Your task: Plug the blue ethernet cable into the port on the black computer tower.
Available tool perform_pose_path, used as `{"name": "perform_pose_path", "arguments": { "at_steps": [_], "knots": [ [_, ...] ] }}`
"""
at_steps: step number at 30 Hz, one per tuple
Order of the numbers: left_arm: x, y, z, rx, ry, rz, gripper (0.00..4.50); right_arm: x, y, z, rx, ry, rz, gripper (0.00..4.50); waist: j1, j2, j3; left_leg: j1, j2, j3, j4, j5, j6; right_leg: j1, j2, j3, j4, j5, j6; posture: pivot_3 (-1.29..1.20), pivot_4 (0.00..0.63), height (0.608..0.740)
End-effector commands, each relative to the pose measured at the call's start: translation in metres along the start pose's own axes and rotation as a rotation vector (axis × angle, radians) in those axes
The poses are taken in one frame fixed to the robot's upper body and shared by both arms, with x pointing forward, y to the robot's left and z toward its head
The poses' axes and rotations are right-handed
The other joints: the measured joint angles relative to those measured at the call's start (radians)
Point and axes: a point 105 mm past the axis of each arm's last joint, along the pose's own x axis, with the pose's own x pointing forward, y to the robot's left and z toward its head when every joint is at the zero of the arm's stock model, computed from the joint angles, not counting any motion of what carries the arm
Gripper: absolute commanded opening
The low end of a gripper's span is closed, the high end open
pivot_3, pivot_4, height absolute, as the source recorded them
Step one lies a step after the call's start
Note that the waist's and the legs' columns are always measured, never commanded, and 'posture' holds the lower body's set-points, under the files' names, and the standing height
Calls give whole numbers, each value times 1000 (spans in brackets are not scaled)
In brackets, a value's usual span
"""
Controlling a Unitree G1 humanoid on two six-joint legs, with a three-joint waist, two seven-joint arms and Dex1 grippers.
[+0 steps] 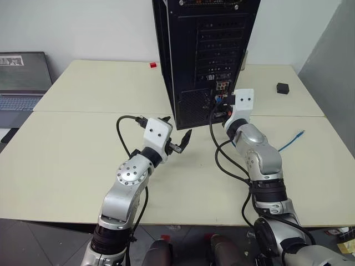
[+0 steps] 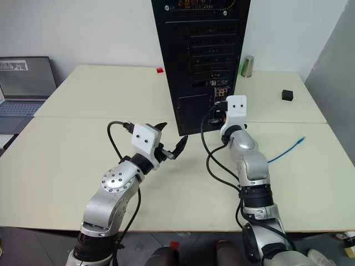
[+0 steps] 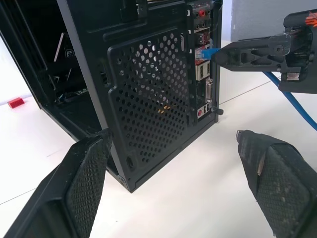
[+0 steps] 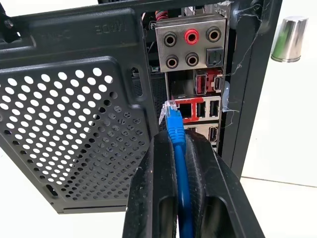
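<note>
The black computer tower (image 1: 205,55) stands upright at the back of the table, its rear connector panel facing me. My right gripper (image 4: 177,136) is shut on the blue ethernet cable (image 4: 177,130) just behind its clear plug. The plug tip sits at the panel right beside the port (image 4: 184,107), a dark square socket; I cannot tell whether they touch. The cable's loose end (image 1: 291,141) trails on the table to the right. My left gripper (image 1: 176,128) hovers open and empty near the tower's lower left corner, its fingertips (image 3: 94,158) spread wide.
A grey laptop (image 1: 22,83) sits at the far left. A small red block (image 1: 153,65) lies to the left of the tower, with a small black box (image 1: 283,88) and a metal cylinder (image 2: 247,66) at the back right. Black robot cables (image 1: 222,155) loop beside the right arm.
</note>
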Motion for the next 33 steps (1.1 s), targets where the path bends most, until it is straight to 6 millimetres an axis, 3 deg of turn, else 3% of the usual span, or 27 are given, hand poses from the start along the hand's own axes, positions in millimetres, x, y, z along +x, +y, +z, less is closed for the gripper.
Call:
{"name": "perform_pose_path", "arguments": {
  "at_steps": [1,12,33],
  "knots": [
    [-3,2,10,18,-47,9,4235,-1,1,15,5,-51,10,0,0,0,0,0,0,0,0,0,0,0,0,0,0,0,0,0,150,740],
    [-3,3,11,22,-44,7,4235,-13,0,18,-21,-47,35,0,1,0,0,-1,0,0,0,0,0,-1,0,0,-1,0,0,0,150,740],
    [-3,4,11,29,-44,11,4235,-3,-2,20,-14,-63,9,0,1,0,0,-1,0,0,0,0,0,-1,0,0,0,0,0,0,150,740]
  ]
}}
